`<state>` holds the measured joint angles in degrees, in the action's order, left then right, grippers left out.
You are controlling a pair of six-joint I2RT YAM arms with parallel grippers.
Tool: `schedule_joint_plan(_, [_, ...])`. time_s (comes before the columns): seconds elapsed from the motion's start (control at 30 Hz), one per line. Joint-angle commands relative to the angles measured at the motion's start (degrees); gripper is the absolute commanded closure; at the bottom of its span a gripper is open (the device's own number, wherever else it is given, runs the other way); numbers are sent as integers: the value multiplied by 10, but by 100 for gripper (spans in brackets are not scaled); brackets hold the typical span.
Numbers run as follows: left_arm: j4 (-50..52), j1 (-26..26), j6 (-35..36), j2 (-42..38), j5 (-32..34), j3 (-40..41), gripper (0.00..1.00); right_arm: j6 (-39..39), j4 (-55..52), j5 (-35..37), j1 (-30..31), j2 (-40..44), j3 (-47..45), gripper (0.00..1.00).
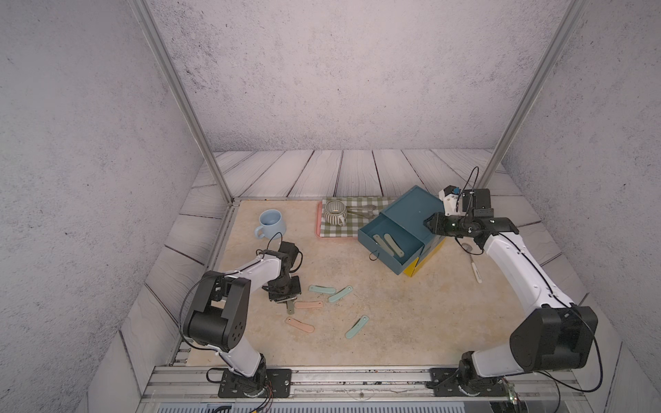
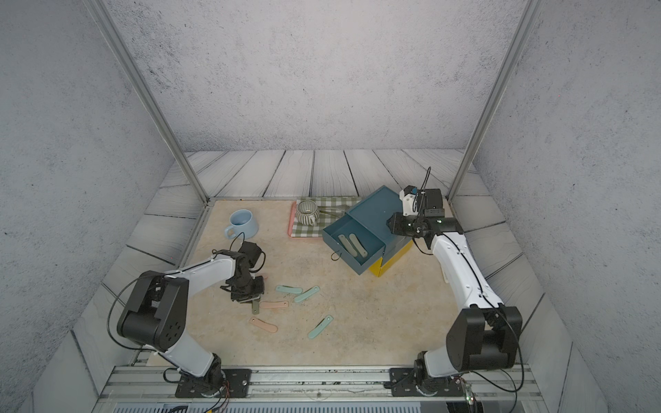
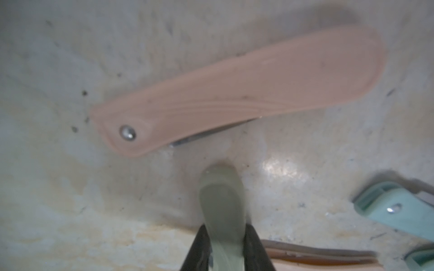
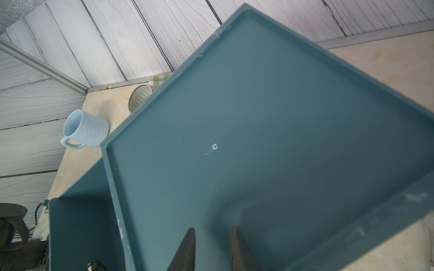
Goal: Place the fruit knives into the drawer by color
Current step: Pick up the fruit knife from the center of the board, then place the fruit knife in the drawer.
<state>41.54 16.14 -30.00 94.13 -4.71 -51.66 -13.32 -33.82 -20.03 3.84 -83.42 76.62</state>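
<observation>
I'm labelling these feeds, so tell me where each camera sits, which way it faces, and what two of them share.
Top views: high above the front rail, looking down toward the back wall; left arm and right arm show whole.
Left wrist: on the left arm, facing down; left end effector closed on an olive knife, pink knife beyond.
Right wrist: on the right arm, looking across the chest toward the mug; right end effector open.
Shared: the mug shows in both top views and the right wrist view.
</observation>
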Motion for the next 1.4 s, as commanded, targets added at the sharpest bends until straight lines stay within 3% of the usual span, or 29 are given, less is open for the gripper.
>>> schedule_joint_plan(0.0, [-34, -1, -1, 33, 3, 11, 87, -1, -122, 22, 0, -38, -38, 72])
schedule_joint_plan(0.33, [-13, 1, -12, 0, -11, 0, 91, -3, -121, 20, 0, -38, -38, 72])
schedule_joint_plan(0.67, [67, 6, -19, -114, -33, -69, 91, -4, -119, 18, 0, -38, -38, 72])
schedule_joint_plan(0.93, [55, 14, -60, -185, -147, -131, 90, -5, -118, 17, 0, -40, -37, 72])
schedule_joint_plan(1.13, [-7, 87, -119, -185, -190, -195, 88, -6, -117, 17, 0, -43, -36, 72])
schedule_joint_plan(1.37, [-117, 168, -184, -122, -217, -277, 88, -7, -119, 16, 1, -43, -36, 72])
